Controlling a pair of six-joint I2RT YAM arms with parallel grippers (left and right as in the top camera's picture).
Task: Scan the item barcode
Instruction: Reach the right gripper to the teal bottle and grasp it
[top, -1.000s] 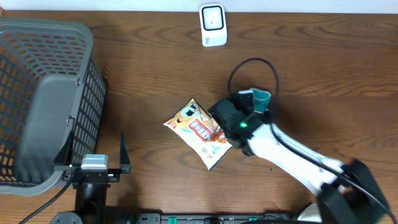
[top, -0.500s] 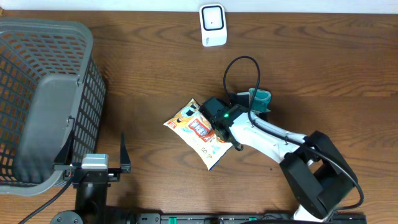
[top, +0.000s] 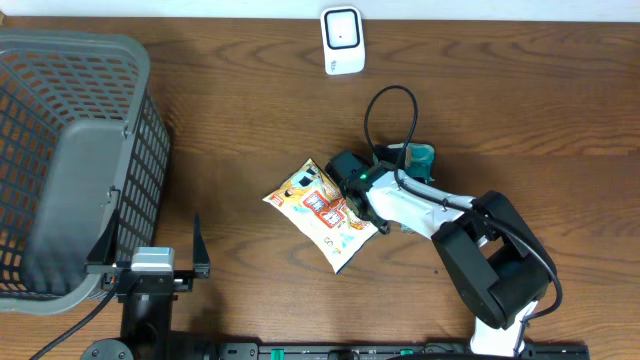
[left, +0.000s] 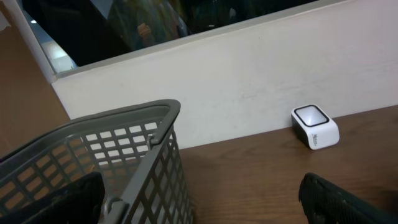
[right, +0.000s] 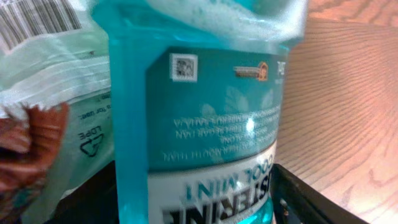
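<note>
A teal mouthwash bottle (top: 420, 156) lies right of centre, mostly hidden under my right arm. In the right wrist view the bottle (right: 211, 106) fills the space between the fingers, its label upside down and a small square code on it. My right gripper (top: 362, 188) (right: 196, 199) is down over the bottle, fingers against both its sides. A colourful snack bag (top: 315, 212) (right: 43, 81) lies right beside it, a barcode showing on its back. The white scanner (top: 342, 40) (left: 315, 126) stands at the far edge. My left gripper (top: 150, 258) (left: 199, 202) is open and holds nothing.
A large grey mesh basket (top: 70, 160) (left: 124, 143) takes up the left side, close to my left gripper. A black cable (top: 390, 110) loops above the right wrist. A pale wall (left: 249, 81) runs behind the scanner.
My right gripper has moved down over the bottle and its jaws have narrowed onto it. The right arm's elbow has swung in. The left arm is still.
</note>
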